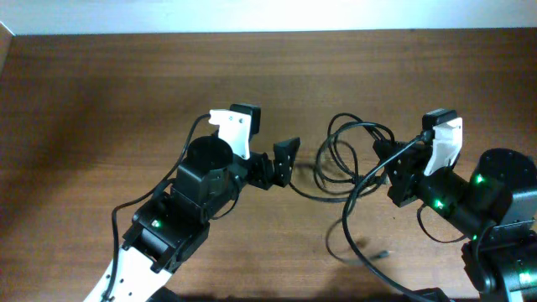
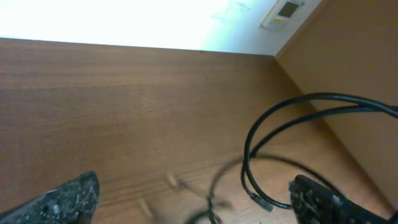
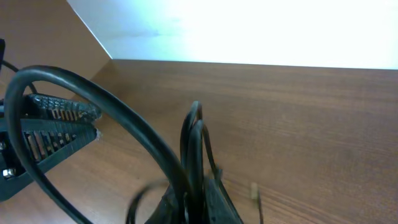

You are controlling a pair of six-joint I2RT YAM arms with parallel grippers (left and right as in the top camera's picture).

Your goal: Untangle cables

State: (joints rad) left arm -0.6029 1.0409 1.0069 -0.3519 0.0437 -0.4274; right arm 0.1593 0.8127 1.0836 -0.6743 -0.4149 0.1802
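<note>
Two pincers in play, the left pincer [image 1: 281,164] and the right pincer [image 1: 390,174], one per arm. One worktop [image 1: 101,101] beneath them. One tangle of cables [image 1: 346,127], thin and black, loops overlapping; the separate cords can't be counted.

Wood-grain brown worktop [image 2: 124,112] extending ahead of the left hand [image 2: 193,202] to a brightly lit white wall [image 2: 124,18], which bears a small white device [image 2: 283,11] and meets a brown wooden panel [image 2: 354,56] on the hand's right.
</note>
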